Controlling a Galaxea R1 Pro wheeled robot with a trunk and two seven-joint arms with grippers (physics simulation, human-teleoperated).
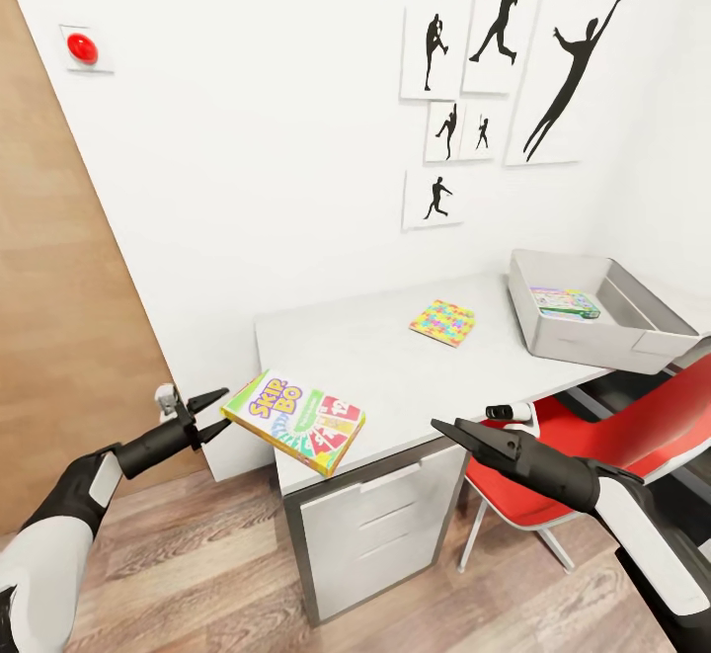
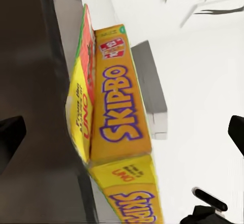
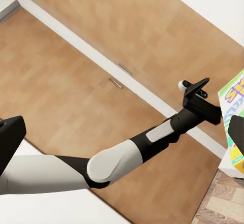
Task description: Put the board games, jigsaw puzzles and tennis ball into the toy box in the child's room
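The green-yellow Skip-Bo board game (image 1: 296, 421) lies on the near left corner of the table (image 1: 375, 357), overhanging its edge. My left gripper (image 1: 212, 414) is open just left of it, fingertips at the box's corner. In the left wrist view the box (image 2: 114, 112) stands between the wide-apart fingers (image 2: 11, 132), untouched. One jigsaw puzzle (image 1: 442, 322) lies flat mid-table. The grey toy box (image 1: 632, 342) stands at the table's right end with a pale green board game (image 1: 565, 302) inside. My right gripper (image 1: 439, 426) hovers open off the table's front edge, holding nothing.
A white drawer cabinet (image 1: 380, 525) sits under the table's near end. A red chair (image 1: 592, 436) is tucked in on the right, under my right arm. A wooden door (image 1: 59, 287) fills the left side. Silhouette pictures (image 1: 504, 31) hang on the white wall.
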